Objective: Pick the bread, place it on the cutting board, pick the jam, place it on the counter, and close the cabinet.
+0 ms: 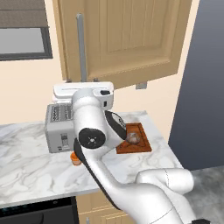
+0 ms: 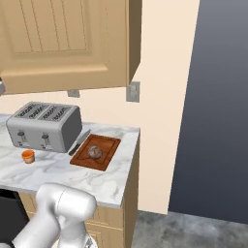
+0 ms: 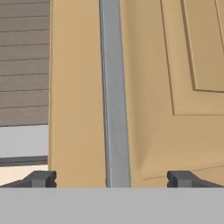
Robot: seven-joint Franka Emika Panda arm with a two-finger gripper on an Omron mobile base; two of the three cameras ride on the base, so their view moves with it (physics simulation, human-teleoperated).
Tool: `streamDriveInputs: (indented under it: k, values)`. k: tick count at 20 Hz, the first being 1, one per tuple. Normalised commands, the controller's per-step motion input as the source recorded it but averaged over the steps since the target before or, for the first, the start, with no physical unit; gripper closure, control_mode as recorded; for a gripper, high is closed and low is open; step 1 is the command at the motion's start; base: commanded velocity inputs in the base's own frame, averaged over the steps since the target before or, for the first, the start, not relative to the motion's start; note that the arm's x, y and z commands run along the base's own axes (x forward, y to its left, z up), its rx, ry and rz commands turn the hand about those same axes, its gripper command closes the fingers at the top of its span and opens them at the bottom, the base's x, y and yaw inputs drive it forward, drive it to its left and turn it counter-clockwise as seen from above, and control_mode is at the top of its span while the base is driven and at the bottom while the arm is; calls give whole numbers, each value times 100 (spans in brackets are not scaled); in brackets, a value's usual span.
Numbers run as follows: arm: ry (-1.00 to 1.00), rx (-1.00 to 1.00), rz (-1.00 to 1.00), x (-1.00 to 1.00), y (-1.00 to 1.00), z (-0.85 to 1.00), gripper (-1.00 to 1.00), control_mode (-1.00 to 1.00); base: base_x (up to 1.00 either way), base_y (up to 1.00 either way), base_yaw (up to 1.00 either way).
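The bread [image 1: 133,138] [image 2: 95,152] lies on the cutting board [image 1: 143,145] [image 2: 109,145] at the right end of the counter [image 1: 26,148] [image 2: 58,172]. The jam [image 1: 76,158] [image 2: 28,156] stands on the counter in front of the toaster. The cabinet door [image 1: 127,39] [image 2: 58,43] [image 3: 175,65] covers the cabinet, and none of its inside shows. My gripper [image 1: 82,81] [image 3: 111,179] is open at the door's lower left corner. Its fingertips stand on either side of the metal bar handle [image 1: 81,48] [image 3: 114,96], holding nothing.
A silver toaster [image 1: 59,127] [image 2: 46,126] stands on the counter below my hand. A knife [image 2: 80,142] lies between it and the board. A window with a blind [image 1: 24,26] [image 3: 24,65] is left of the cabinet. A dark tall wall [image 1: 205,87] is on the right.
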Motion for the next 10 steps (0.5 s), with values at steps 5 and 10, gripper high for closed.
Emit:
streamDriveInputs:
  k: [5, 10]
  values:
    - [-8, 0, -6, 63, 0, 0, -100, -100, 0, 0, 0]
    - [-5, 0, -5, 61, 0, 0, -100, -100, 0, 0, 0]
